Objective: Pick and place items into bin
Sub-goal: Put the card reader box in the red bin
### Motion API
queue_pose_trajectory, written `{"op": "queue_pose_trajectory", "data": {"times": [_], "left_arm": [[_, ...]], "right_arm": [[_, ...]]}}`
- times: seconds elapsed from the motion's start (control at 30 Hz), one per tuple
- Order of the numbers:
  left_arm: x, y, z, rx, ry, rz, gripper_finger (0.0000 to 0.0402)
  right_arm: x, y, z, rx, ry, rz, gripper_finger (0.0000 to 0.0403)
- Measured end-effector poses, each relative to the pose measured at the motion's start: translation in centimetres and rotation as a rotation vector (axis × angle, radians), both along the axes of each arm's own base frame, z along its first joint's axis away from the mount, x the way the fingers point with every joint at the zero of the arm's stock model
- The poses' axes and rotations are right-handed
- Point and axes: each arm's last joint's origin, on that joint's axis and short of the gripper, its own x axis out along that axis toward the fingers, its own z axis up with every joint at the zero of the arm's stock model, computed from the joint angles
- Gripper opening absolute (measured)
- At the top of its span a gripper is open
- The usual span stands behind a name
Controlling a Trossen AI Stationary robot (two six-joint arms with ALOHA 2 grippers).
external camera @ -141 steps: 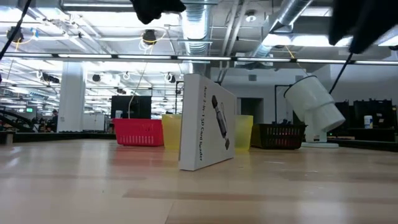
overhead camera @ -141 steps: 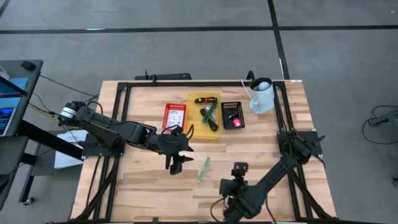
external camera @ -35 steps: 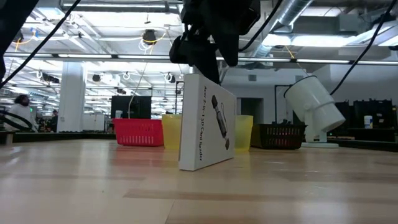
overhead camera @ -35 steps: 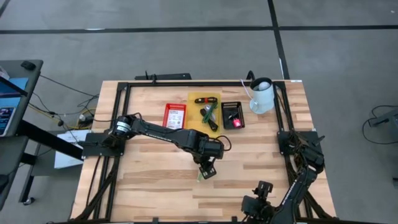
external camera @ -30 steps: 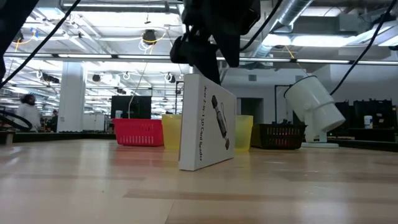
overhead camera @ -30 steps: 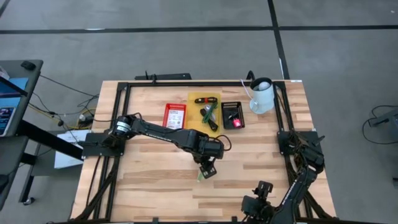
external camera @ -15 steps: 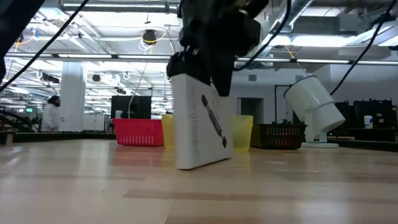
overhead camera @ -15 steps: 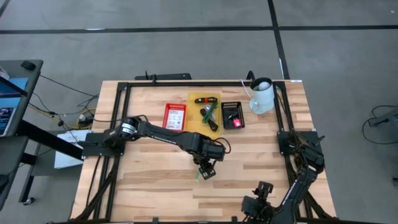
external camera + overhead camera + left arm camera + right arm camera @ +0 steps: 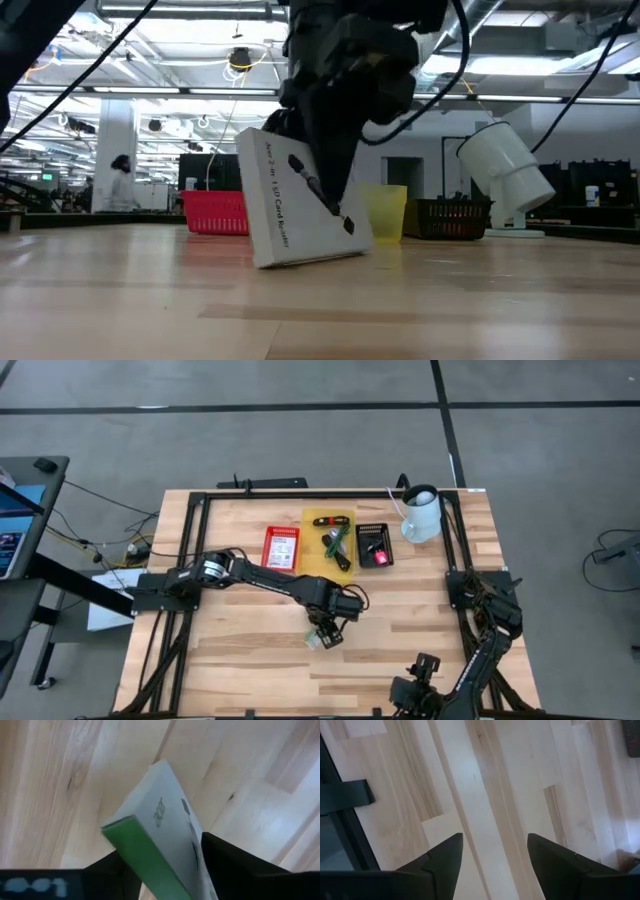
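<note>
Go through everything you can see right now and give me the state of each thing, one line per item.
White card-reader box with green edge: tilted, one edge on the table, gripped.
Left gripper: fingers closed on the box.
Right gripper: fingers open, empty, near the table's front edge.
Yellow bin: holds green-and-black tools.
White cylinder: tilted on its stand at the back right.

A white cylinder stands on the wooden table.

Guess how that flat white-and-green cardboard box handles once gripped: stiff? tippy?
The flat white-and-green cardboard box is likely stiff: its faces stay flat between the left gripper fingers. Probably tippy: it is thin and already leans on one edge. Likely light, being a slim carton.
</note>
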Motion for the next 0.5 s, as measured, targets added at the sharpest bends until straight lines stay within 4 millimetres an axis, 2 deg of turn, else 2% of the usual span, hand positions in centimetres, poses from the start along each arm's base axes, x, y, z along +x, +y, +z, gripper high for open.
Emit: {"op": "queue_pose_trajectory", "data": {"times": [0.3, 0.5], "left_arm": [[-0.01, -0.04, 0.08, -0.011, -0.004, -0.032, 0.0094], [-0.22, -0.03, 0.08, -0.010, 0.013, -0.063, 0.0053]], "right_arm": [[0.03, 0.02, -0.01, 0.003, -0.002, 0.000, 0.0221], [0.03, 0.02, -0.01, 0.003, -0.002, 0.001, 0.0221]]}}
